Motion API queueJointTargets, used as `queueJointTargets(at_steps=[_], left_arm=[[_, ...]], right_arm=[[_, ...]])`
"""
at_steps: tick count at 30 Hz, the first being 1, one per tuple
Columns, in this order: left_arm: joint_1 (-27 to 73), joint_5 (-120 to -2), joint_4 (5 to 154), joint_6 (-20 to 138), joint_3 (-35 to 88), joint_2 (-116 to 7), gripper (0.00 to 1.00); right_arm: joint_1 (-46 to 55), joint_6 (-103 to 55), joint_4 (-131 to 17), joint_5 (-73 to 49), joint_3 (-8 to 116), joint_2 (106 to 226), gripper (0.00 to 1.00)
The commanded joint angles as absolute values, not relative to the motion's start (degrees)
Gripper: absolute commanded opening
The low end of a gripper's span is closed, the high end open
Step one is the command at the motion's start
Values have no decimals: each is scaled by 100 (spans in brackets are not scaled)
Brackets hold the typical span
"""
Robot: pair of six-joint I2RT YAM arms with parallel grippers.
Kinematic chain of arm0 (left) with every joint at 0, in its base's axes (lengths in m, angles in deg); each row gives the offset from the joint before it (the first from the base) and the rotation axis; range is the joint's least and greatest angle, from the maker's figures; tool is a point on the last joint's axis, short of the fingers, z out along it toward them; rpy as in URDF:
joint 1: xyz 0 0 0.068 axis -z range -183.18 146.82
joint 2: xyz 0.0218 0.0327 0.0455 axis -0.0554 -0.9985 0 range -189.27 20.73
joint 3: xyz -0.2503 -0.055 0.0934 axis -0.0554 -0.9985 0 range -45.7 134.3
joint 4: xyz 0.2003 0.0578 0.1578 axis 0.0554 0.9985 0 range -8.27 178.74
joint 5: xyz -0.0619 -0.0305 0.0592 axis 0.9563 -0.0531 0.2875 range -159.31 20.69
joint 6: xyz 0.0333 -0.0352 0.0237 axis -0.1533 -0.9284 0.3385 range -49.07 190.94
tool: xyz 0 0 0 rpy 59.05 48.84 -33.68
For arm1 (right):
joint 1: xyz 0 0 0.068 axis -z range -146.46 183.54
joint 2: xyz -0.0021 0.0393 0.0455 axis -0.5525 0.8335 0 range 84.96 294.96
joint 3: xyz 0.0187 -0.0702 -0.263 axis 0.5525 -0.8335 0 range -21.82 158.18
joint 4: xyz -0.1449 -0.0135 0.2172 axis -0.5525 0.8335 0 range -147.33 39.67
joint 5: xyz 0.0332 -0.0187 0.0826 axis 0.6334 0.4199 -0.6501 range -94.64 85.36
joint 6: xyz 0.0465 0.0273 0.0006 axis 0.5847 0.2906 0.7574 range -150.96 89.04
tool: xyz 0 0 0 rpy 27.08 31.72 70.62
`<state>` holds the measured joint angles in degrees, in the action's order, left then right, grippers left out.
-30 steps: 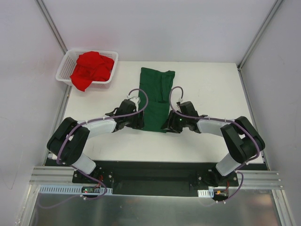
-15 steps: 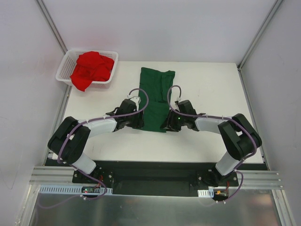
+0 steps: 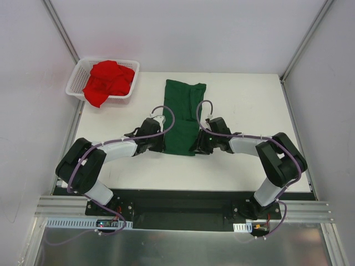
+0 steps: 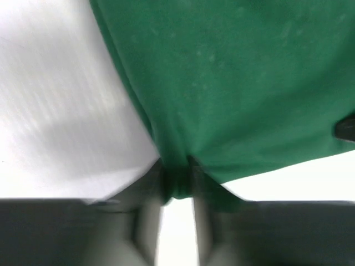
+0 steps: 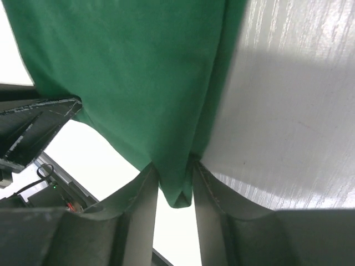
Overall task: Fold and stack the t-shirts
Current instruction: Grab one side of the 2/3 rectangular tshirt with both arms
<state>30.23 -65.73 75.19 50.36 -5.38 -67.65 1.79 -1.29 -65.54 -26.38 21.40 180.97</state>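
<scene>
Green t-shirt [image 3: 184, 113] lies flat on the tabletop [image 3: 249, 105] as a long narrow strip, running from mid-table away toward the far edge.

Left tool [image 4: 176, 185] is at the shirt's near-left corner, clenched on a pinch of green cloth bunched between its fingers [image 4: 145, 221]. Right tool [image 5: 175, 191] is at the shirt's near-right corner, also clamped, with a fold of the hem squeezed between its fingers [image 5: 213, 208]. The top view shows both tools low, flanking the shirt's near end.

Red t-shirt [image 3: 108, 80] is crumpled in the white basket [image 3: 75, 76], well off the green shirt's far-left corner.

Versus a second ago: the right tool has closed further and its arm has barely shifted. Left arm has barely shifted. Green shirt outline, red shirt and basket are unchanged.
</scene>
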Motion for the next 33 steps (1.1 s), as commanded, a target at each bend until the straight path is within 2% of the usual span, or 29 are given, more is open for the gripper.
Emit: queueJointTargets(at_steps=[1, 2, 4, 7, 8, 19, 33], left_arm=[[3066, -6491, 8129, 4976, -738, -6699, 6], [3066, -6500, 8138, 4958, -747, -6699, 0], [3066, -6509, 8147, 4932, -764, -6699, 0], [3057, -6456, 8147, 4931, -773, -6681, 0], [3066, -6447, 8147, 4931, -773, -6664, 0], [3145, -6271, 8358, 4835, -870, -6392, 0], [3962, -6403, 9245, 3922, -1291, -5047, 0]], right_arm=[[146, -328, -6172, -2362, 2177, 18305, 32], [155, -319, -6172, -2380, 2177, 18322, 28], [155, -336, -6181, -2380, 2186, 18331, 21], [155, -345, -6181, -2415, 2186, 18349, 3], [155, -337, -6181, -2415, 2177, 18349, 1], [146, -284, -5900, -2424, 1808, 17621, 1], [-275, -222, -4565, -1932, 1325, 15959, 1]])
